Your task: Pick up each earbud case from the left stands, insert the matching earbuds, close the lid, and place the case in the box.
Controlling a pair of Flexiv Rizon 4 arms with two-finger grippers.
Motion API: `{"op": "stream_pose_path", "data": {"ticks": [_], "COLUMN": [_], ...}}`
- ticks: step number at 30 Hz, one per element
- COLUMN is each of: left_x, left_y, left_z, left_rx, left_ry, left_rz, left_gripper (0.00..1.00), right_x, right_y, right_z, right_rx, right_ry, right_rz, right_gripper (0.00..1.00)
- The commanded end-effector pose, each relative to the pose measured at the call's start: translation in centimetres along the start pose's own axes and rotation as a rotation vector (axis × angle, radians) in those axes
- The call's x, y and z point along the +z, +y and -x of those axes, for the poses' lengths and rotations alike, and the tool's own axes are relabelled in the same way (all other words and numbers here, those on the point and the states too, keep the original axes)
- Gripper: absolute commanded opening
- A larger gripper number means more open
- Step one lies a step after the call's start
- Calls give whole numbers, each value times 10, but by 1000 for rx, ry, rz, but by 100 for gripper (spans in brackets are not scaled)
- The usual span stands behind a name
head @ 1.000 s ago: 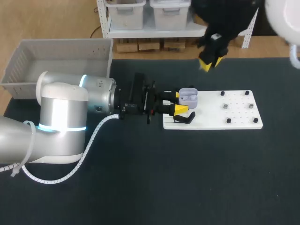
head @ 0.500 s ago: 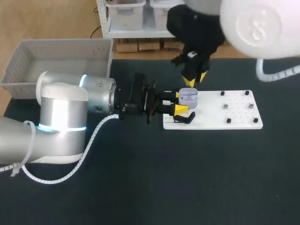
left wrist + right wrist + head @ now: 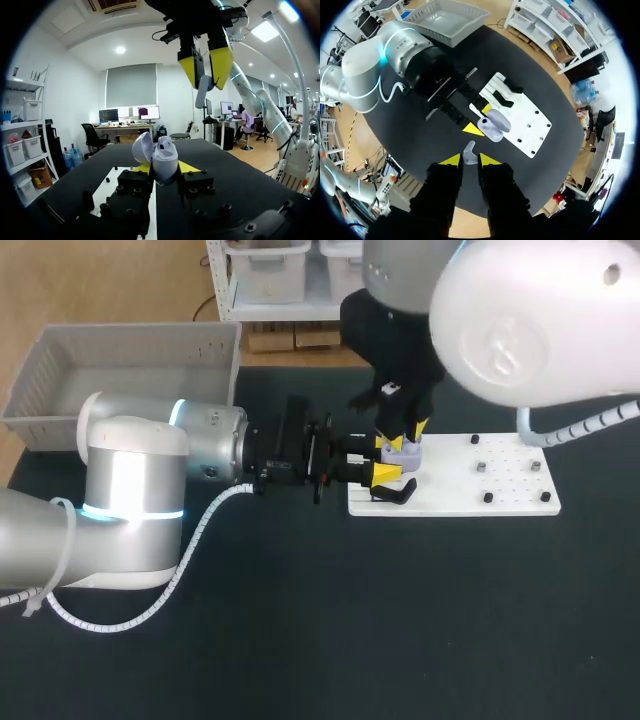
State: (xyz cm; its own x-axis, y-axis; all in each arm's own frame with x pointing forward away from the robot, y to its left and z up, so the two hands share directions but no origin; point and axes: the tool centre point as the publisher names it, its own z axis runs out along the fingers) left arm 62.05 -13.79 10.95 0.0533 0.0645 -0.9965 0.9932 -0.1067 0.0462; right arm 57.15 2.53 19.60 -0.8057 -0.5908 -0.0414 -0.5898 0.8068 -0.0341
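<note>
Gripping an earbud (image 3: 469, 151), right claw (image 3: 470, 160) has dropped over the case (image 3: 163, 159) left claw (image 3: 383, 459) holds.

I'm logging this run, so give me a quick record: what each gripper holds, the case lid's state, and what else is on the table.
left gripper: shut on the earbud case, at the white board's left end
case lid: open
right gripper: shut on an earbud, above the case
earbud status: not yet in the case
black stand: on the white board, beside the case
grey basket: table's far left corner
</note>
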Motion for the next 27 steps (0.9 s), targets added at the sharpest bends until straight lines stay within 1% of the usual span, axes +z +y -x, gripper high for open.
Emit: {"op": "stream_pose_path", "data": {"ticks": [1,14,27], "left_x": [0,0,0], "left_y": [-1,-1,-1], "left_z": [-1,-1,-1], "left_rx": [3,3,3], "left_ry": [-3,-3,-3], "left_rz": [6,6,6], "left_gripper": [0,0,0], "right_x": [8,22,30], "right_y": [-4,-7,-10], "right_z": [1,7,15], "right_rx": [15,13,2], "right_ry": [-11,-20,-24], "right_rz": [-8,-23,-48], "right_gripper": [0,0,0]}}
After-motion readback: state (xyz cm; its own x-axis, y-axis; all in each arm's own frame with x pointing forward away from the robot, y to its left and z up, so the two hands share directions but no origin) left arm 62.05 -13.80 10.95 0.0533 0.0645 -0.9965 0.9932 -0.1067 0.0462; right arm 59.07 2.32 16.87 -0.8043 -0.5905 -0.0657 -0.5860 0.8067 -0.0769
